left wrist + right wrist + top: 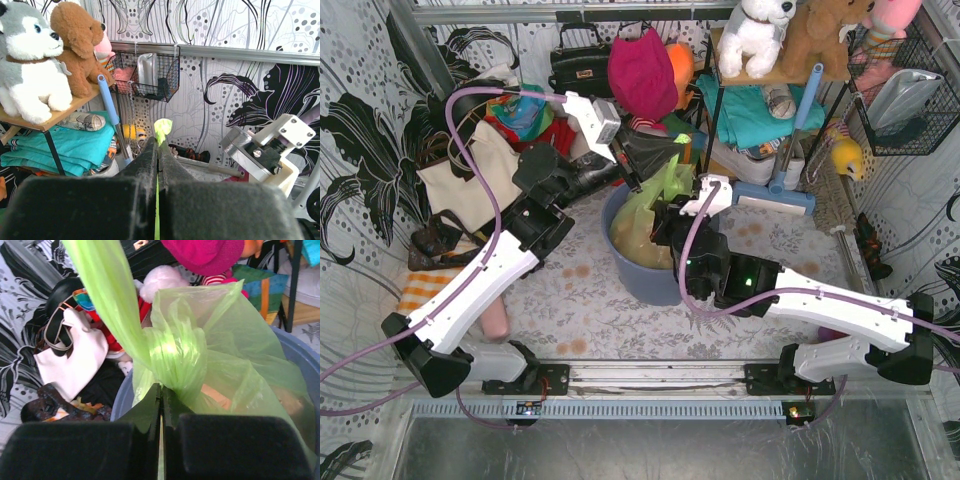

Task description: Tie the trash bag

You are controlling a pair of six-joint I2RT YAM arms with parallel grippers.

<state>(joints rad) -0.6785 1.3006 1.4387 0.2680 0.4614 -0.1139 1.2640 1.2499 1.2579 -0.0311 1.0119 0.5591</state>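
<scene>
Bag (220, 325) sits in the bin (300, 360). Left claw (158, 150) is clenched on a pulled-up strip (162, 127), right claw (161, 395) clenched on the bunch (175, 355), likely to tighten a knot.

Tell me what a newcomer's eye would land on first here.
First comes the lime-green trash bag at the centre of the table, sitting in a blue-grey bin with its top drawn into strips. The left tool and the right tool meet over it, each shut on a strip of the green plastic. Beyond that, the plush toys stand out at the upper right of the overhead view.
</scene>
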